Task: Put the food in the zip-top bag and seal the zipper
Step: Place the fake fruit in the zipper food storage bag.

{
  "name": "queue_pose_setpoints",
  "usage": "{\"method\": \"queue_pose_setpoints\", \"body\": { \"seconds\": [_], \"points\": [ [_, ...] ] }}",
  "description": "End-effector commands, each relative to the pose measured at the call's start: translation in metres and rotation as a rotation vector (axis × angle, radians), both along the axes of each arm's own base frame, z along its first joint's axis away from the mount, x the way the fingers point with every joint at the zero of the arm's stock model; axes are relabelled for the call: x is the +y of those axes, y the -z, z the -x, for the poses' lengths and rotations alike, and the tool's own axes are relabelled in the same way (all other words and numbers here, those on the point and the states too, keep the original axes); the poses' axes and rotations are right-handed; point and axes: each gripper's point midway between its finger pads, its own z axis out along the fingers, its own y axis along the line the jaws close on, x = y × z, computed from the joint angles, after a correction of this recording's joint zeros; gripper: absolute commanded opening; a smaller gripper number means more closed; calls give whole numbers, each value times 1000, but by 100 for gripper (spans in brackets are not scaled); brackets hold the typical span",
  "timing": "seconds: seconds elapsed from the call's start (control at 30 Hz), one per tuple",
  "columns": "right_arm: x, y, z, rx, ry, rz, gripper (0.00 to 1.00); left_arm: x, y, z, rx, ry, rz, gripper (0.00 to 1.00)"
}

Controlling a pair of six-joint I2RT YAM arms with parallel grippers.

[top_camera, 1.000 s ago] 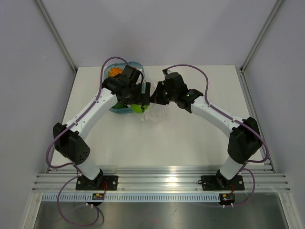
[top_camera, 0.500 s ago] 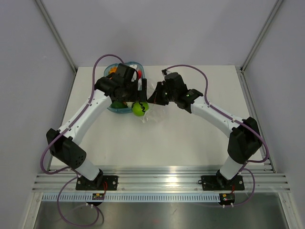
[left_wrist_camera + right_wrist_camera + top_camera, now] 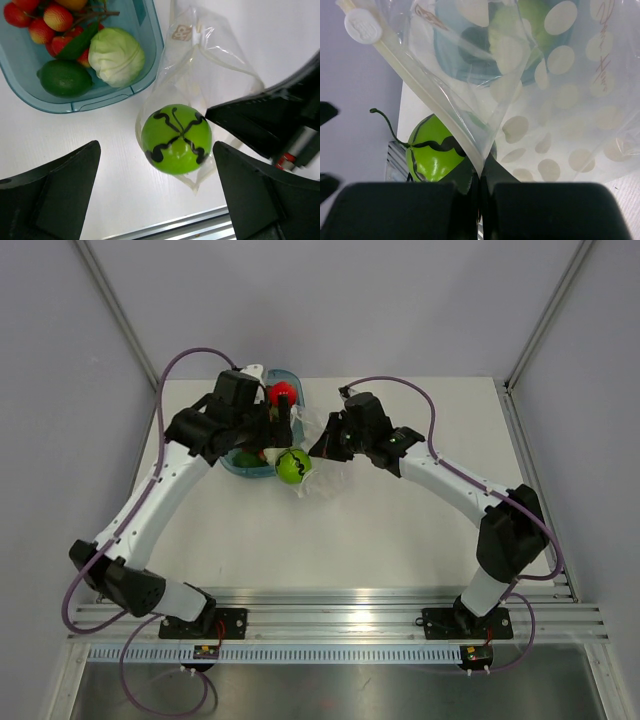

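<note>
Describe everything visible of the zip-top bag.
The zip-top bag is clear, thin, crinkly film printed with pale dots. It hangs over the white table beside the blue tray. A pale zipper strip with a white slider runs along its mouth. A green striped fruit appears to sit inside. The right gripper, shut, pinches its edge.

The top camera sat high behind the arms (image 3: pixel 440 475) and looked down on the whole table (image 3: pixel 400 530) from far away. The left wrist camera looked almost straight down, from near, on the green fruit (image 3: pixel 176 138) and the bag (image 3: pixel 200 65), with the tray (image 3: pixel 152 30) just beside them. The right wrist camera was very near to the bag and looked through its plastic. All three views shared the green fruit, the bag and the tray.
</note>
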Motion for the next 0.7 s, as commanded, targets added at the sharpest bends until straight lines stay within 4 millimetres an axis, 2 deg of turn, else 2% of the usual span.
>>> {"method": "queue_pose_setpoints", "body": {
  "seconds": [0.0, 0.07, 0.1, 0.2, 0.23, 0.27, 0.33, 0.4, 0.5, 0.63, 0.67],
  "points": [
    [10, -8, -1, -22, -19, -35, 0, 11, -51, 14, -141, 0, 70, 99],
    [10, -8, 0, -21, -19, -34, 0, 7, -44, 25, -119, 33, 96, 95],
    [10, -9, -1, -23, -18, -34, 0, 8, -46, 32, -125, 44, 110, 88],
    [10, -9, -1, -23, -16, -31, 0, 3, -25, 48, -69, 100, 130, 64],
    [9, -10, -1, -23, -16, -31, 0, -5, -22, 56, -50, 147, 161, 47],
    [9, -12, 0, -27, -18, -34, 0, -8, -7, 61, -10, 167, 165, 40],
    [9, -13, 0, -29, -20, -36, 0, -23, -2, 70, 25, 232, 233, 20],
    [9, -14, 0, -30, -17, -38, 0, -31, 10, 76, 64, 265, 267, 12],
    [10, -15, 2, -27, -26, -41, 0, -37, 20, 69, 83, 267, 277, 6],
    [10, -20, 3, -33, -30, -51, 0, -46, 27, 48, 76, 254, 273, 4],
    [10, -22, 5, -35, -33, -53, 0, -49, 37, 40, 98, 245, 260, 3]
  ]
}}
